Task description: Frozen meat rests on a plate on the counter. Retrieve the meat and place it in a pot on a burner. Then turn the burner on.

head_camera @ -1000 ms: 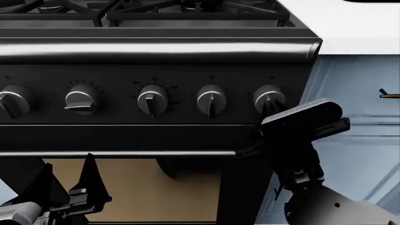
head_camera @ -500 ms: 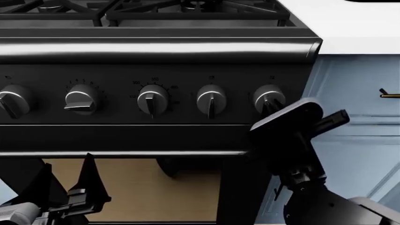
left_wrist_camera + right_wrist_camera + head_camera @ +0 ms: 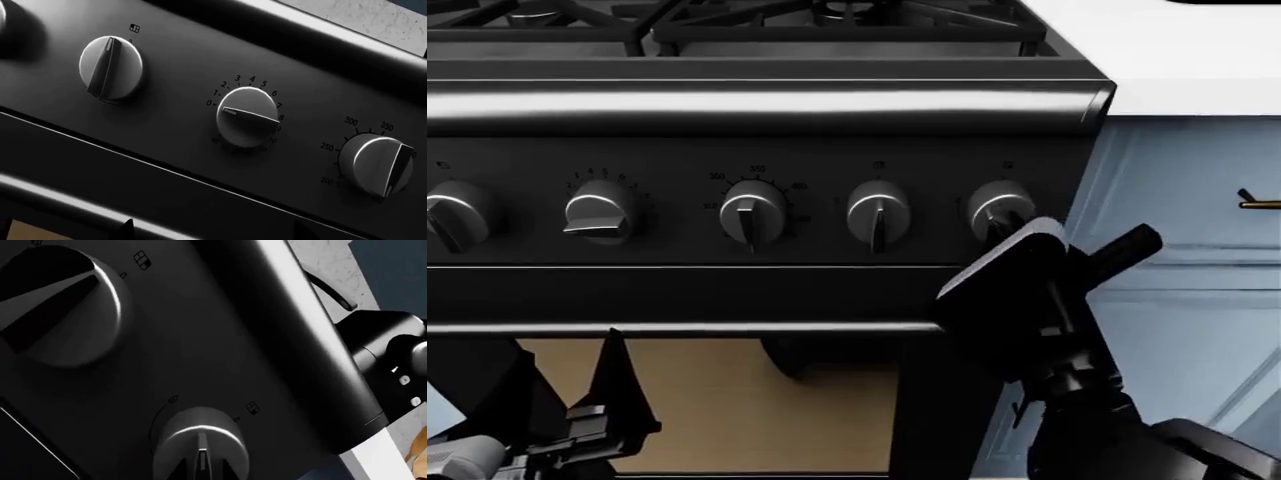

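The frozen meat, the plate and the pot are out of view. Black burner grates [image 3: 827, 20] run along the top of the head view. The white counter [image 3: 1188, 60] lies to their right. My right gripper [image 3: 1010, 228] is at the rightmost silver knob [image 3: 1001, 208] on the stove front. In the right wrist view its dark fingertips [image 3: 167, 471] flank that knob's ridge [image 3: 200, 460], shut on it. My left gripper [image 3: 567, 375] hangs low at the left in front of the oven door, fingers apart and empty.
Several more silver knobs [image 3: 747, 212] line the stove's black panel, also seen in the left wrist view [image 3: 248, 116]. The oven handle bar [image 3: 681, 327] runs below them. Pale blue cabinets [image 3: 1188, 300] with a gold pull [image 3: 1257, 203] stand at the right.
My right gripper has rolled counterclockwise at the rightmost knob and shifted slightly left. The left gripper has barely moved.
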